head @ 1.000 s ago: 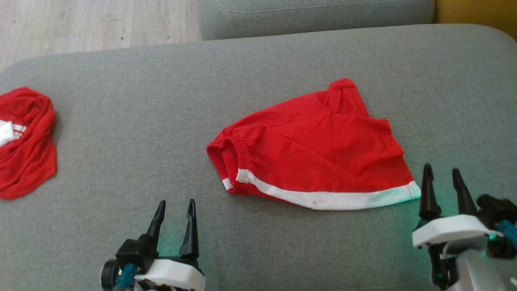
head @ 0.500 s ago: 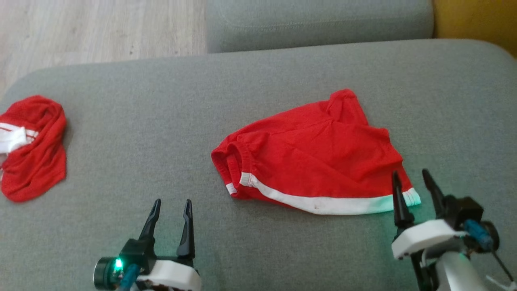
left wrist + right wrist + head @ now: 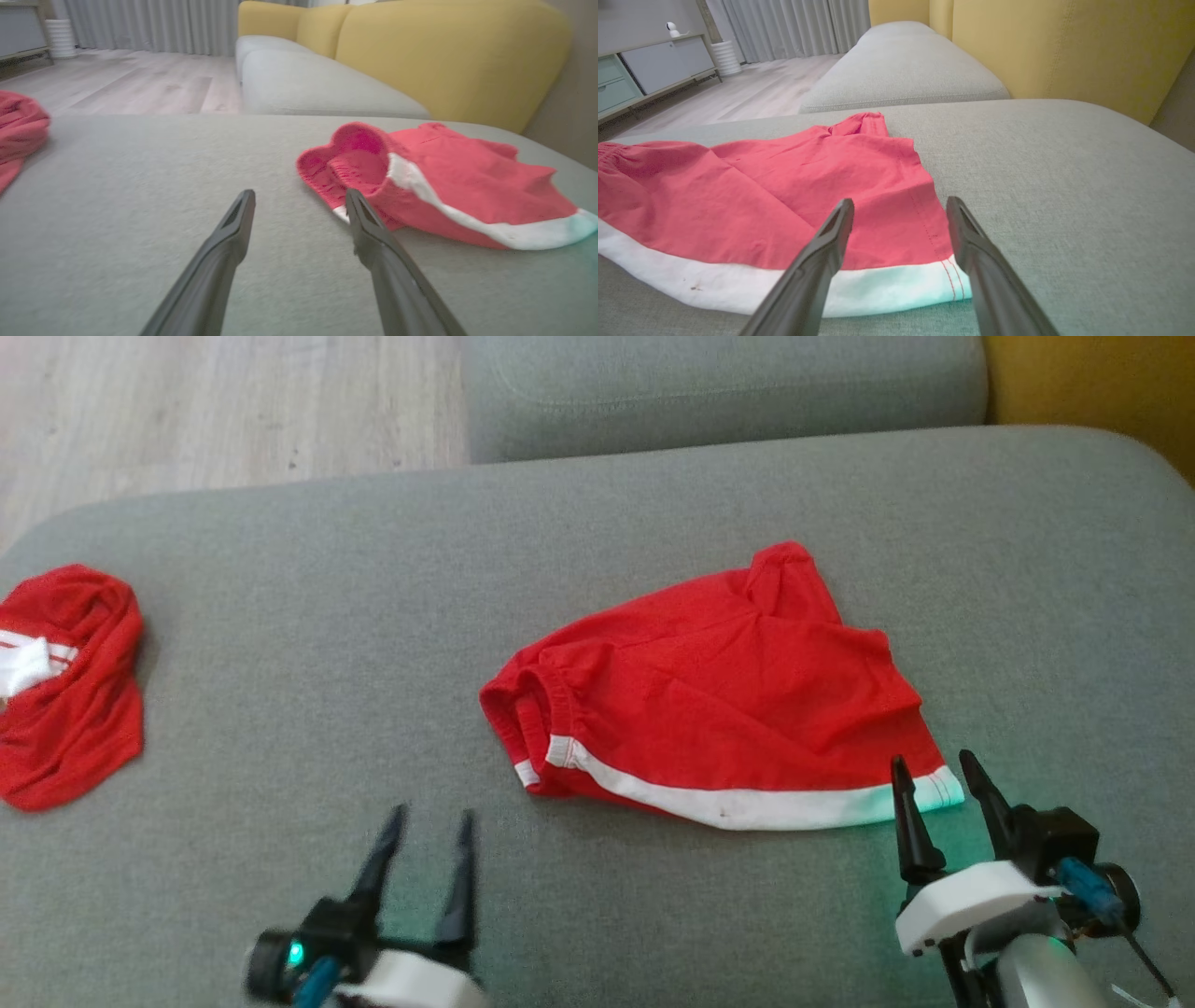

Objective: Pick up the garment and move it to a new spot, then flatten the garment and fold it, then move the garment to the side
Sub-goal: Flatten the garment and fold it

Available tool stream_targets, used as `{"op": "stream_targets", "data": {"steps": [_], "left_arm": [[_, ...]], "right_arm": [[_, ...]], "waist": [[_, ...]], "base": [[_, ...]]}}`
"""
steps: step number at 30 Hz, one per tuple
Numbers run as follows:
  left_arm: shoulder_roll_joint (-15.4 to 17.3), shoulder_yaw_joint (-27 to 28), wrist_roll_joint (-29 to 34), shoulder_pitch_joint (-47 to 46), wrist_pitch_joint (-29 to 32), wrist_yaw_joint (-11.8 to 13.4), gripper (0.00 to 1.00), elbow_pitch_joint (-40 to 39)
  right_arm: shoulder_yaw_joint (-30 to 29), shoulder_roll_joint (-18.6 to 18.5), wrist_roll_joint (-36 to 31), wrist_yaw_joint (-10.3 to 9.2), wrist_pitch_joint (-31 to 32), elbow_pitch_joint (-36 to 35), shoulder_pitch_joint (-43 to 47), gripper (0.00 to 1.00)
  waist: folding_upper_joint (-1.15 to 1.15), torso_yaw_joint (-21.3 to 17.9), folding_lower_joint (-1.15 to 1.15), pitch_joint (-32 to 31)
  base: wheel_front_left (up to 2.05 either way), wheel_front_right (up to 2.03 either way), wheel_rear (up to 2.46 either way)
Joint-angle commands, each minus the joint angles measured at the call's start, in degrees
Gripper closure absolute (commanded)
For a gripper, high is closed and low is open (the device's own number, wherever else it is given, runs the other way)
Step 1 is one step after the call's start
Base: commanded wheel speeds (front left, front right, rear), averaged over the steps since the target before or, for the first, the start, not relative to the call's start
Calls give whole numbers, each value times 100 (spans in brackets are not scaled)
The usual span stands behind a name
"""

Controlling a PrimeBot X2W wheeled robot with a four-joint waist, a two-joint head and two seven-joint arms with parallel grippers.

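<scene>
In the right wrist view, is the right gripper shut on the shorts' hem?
No, the right gripper has its two fingers standing well apart, and the white-banded hem corner of the red shorts shows between them, unpinched.

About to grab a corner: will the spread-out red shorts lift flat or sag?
Likely floppy: the shorts lie in soft creases on the cushion, so a pinched corner would probably leave the rest hanging. Pushed on that coarse weave, they'd likely wrinkle, not slide.

Bright, soft, even; faint shadow under the garment [image 3: 719, 700]. Smeared by motion at the left gripper [image 3: 434, 812] in the head view. Tinted green around the right gripper [image 3: 932, 758], across white hem [image 3: 747, 807] and sofa seat [image 3: 280, 616]. Paler and slightly blurred in the left wrist view, softest along the fingers [image 3: 224, 252].
</scene>
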Motion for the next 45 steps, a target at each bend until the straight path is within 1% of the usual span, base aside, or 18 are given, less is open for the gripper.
{"op": "stream_targets", "data": {"steps": [1,3,6,10,13,17,21,26,31,36,41,45], "left_arm": [[11,-24,-95,-408,-30,-125,0,-246],[11,-246,-186,-580,-30,-245,0,-237],[11,-547,-387,-864,-30,-384,0,-23],[11,-815,-651,-1246,-30,-489,0,350],[11,-881,-867,-1434,-30,-525,0,682],[11,-932,-1101,-1582,-30,-546,0,948],[23,-1325,-1360,-1757,-30,-552,0,1081],[181,-1680,-1714,-1915,-30,-553,0,962],[310,-1881,-1841,-1993,-30,-554,0,992],[376,-2042,-1900,-2159,-30,-554,0,1231],[415,-2217,-1928,-2423,-30,-554,0,1700],[390,-2465,-2088,-2596,-30,-554,0,1983]], "right_arm": [[178,-28,48,21,-63,-151,-182,0],[209,-28,65,21,-63,-145,-205,0],[258,-28,85,21,-63,-128,-256,0],[249,-28,91,21,-63,-104,-306,0],[237,-28,95,21,-63,-115,-319,0],[244,-28,115,21,-63,-138,-334,0],[287,-28,178,21,-63,-171,-340,0],[391,-28,261,21,-63,-180,-365,0],[439,-28,318,21,-63,-161,-367,0],[472,-28,363,21,-63,-133,-371,0],[509,-28,400,21,-63,-99,-354,0],[532,-28,423,21,-63,-81,-335,0]], "waist": [[0,-36,0,77],[0,-90,0,157],[0,-223,0,284],[0,-384,0,409],[0,-474,0,481],[0,-527,0,539],[0,-556,0,600],[0,-548,0,663],[0,-544,0,683],[0,-559,0,679],[0,-574,0,660],[0,-579,0,655]], "base": [[0,0,0],[0,0,0],[0,0,0],[0,0,0],[0,0,0],[0,0,0],[0,0,0],[0,0,0],[0,0,0],[0,0,0],[0,0,0],[0,0,0]]}}
